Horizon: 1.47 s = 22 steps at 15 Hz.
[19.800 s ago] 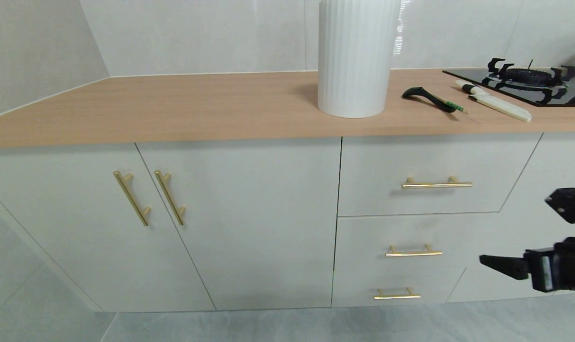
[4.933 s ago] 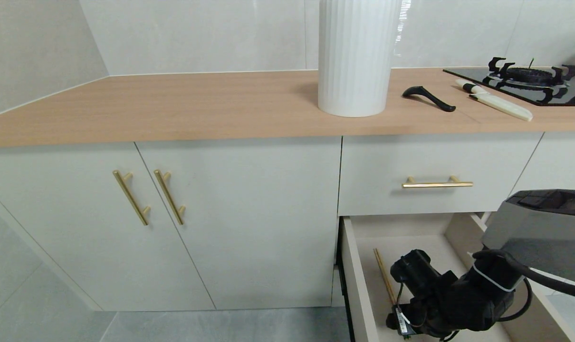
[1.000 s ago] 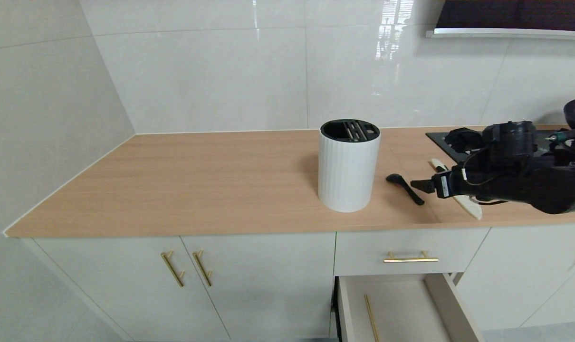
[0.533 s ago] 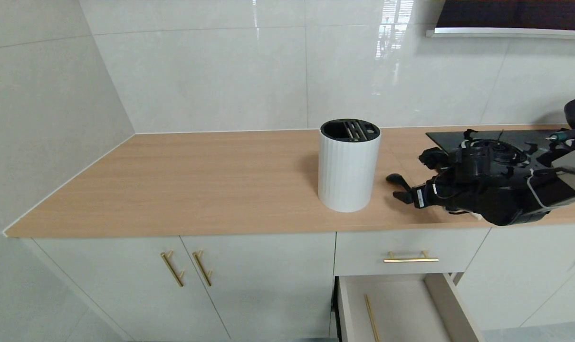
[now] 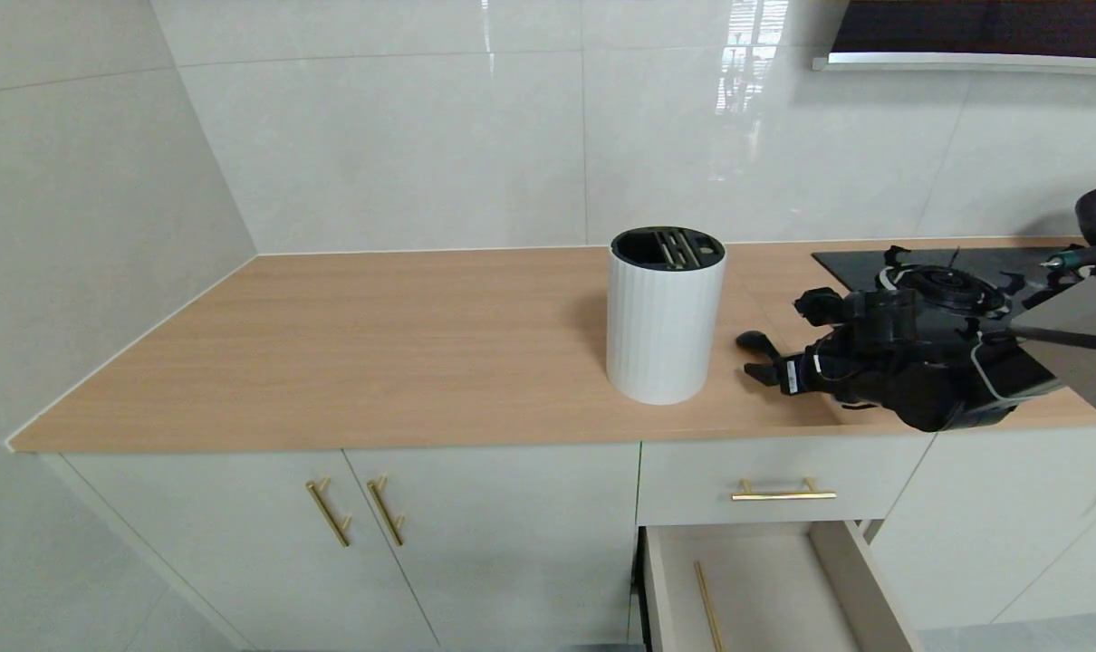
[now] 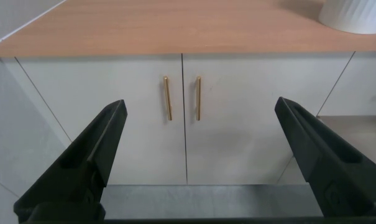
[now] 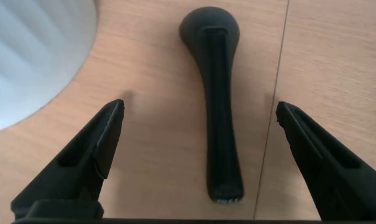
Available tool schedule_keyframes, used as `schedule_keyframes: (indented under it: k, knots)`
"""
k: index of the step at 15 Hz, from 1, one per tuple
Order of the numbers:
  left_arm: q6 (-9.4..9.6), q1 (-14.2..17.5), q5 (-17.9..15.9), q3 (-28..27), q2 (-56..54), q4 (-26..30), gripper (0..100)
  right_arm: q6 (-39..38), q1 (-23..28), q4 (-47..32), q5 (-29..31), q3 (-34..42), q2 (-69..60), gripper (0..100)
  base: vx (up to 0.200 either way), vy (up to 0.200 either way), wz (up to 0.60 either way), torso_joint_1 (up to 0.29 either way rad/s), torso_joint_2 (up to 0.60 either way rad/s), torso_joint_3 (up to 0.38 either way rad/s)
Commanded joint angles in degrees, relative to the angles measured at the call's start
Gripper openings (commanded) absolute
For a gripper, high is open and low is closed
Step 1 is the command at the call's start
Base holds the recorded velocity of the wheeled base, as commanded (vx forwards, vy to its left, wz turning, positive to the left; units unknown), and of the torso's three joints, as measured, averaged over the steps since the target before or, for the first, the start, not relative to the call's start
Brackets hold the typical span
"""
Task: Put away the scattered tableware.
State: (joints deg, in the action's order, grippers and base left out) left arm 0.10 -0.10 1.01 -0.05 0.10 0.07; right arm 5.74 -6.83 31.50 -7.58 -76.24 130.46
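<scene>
Head view puts the right gripper (image 5: 783, 337) slightly nearer the white ribbed holder (image 5: 664, 317) than half a second ago, low over the countertop (image 5: 376, 344). The black spoon (image 5: 753, 341) lies there just beside the holder, its handle covered by the gripper. The right wrist view gives the whole spoon flat on the wood between widely spread fingers (image 7: 100, 149), untouched. In the left wrist view the left gripper (image 6: 200, 107), also spread wide, faces cabinet doors (image 6: 237, 124).

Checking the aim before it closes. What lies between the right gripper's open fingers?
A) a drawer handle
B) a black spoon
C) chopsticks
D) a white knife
B: the right wrist view shows the black spoon lying flat on the counter between the spread fingers of the right gripper.
</scene>
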Motion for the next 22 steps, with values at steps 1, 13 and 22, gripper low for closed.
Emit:
schedule_keyframes:
  k: [1, 13, 22]
  knots:
    - [-0.01, 0.01, 0.04, -0.04, -0.01, -0.07, 100, -0.03, 0.32, -0.04, -0.06, -0.75, 0.84, 100, 0.0, 0.0, 0.0, 0.0, 0.0, 0.0]
    - [-0.01, 0.01, 0.04, 0.05, -0.01, -0.07, 100, -1.87, 0.23, -0.83, 2.13, -1.37, -0.47, 0, 0.0, 0.0, 0.0, 0.0, 0.0, 0.0]
    - [-0.01, 0.01, 0.04, 0.05, -0.01, 0.01, 100, -16.11, 0.06, -18.84, 16.37, 19.55, -33.08, 0, 0.0, 0.0, 0.0, 0.0, 0.0, 0.0]
